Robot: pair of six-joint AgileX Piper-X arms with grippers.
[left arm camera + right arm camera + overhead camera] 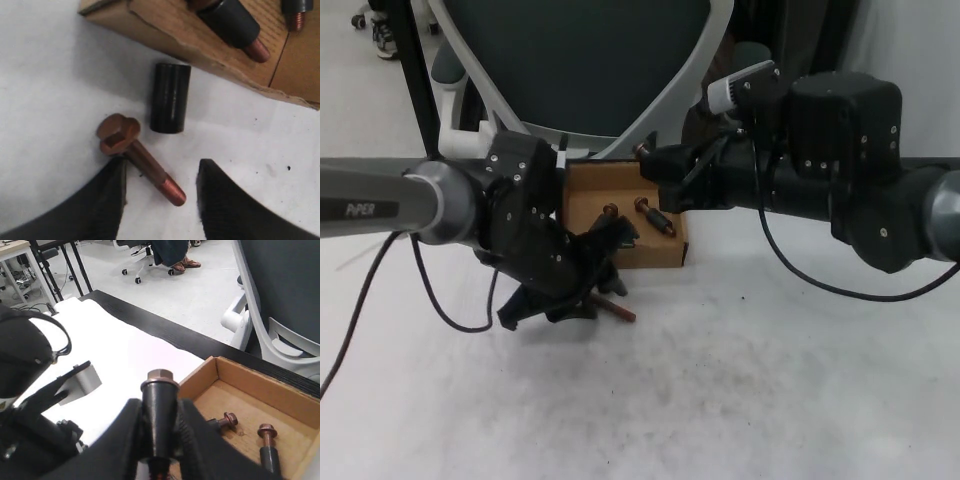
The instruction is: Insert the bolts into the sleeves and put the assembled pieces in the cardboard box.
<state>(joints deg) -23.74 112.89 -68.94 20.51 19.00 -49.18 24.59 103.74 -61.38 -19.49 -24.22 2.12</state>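
Copper bolt (137, 157) lies loose on the white bench (60, 100), its head just beside the black sleeve (170, 97) and its threaded end between the spread fingers of the left gripper (162, 170), which holds nothing. A lopsided close could, I judge, roll the bolt away or knock the sleeve, lying on its side near the cardboard box (165, 35). Near that box the right gripper (161, 412) is clamped on an assembled piece (160, 385), and releasing short of the wall would drop it outside
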